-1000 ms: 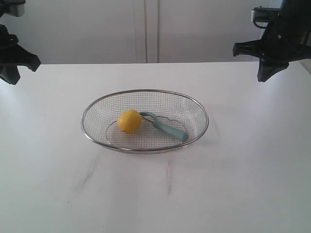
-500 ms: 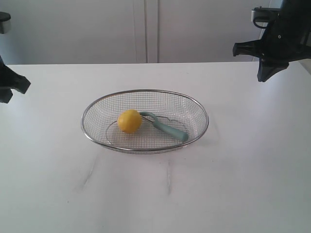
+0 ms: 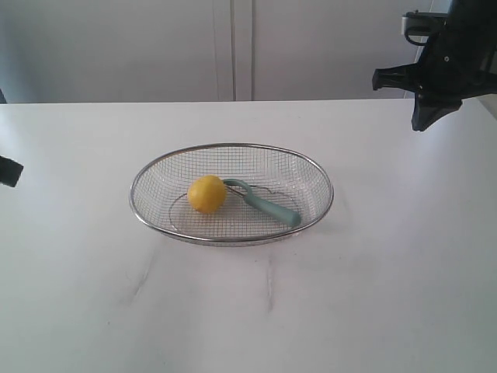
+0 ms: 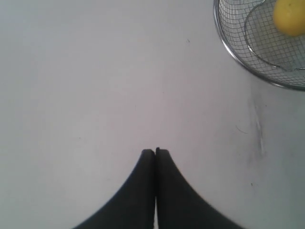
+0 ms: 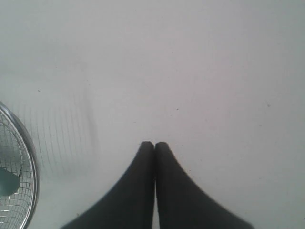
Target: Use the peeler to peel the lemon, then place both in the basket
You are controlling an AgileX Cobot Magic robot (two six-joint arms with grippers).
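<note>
In front of the basket (image 3: 231, 144), your bench (image 3: 248, 311) shows no peel strips. Inside the basket the lemon (image 3: 206, 193) lies against the head of the peeler (image 3: 268, 206). Its skin looks whole and yellow, so I judge the peeling unproven, perhaps not begun. Well clear of the basket, the left gripper (image 4: 156, 151) and right gripper (image 5: 154, 144) hang empty, jaws pressed together.

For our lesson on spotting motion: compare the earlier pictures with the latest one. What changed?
The left claw slid down toward the exterior view's left edge, nearly out of sight. Nothing was grasped or released. Lemon, peeler, basket and right claw stayed put.
</note>
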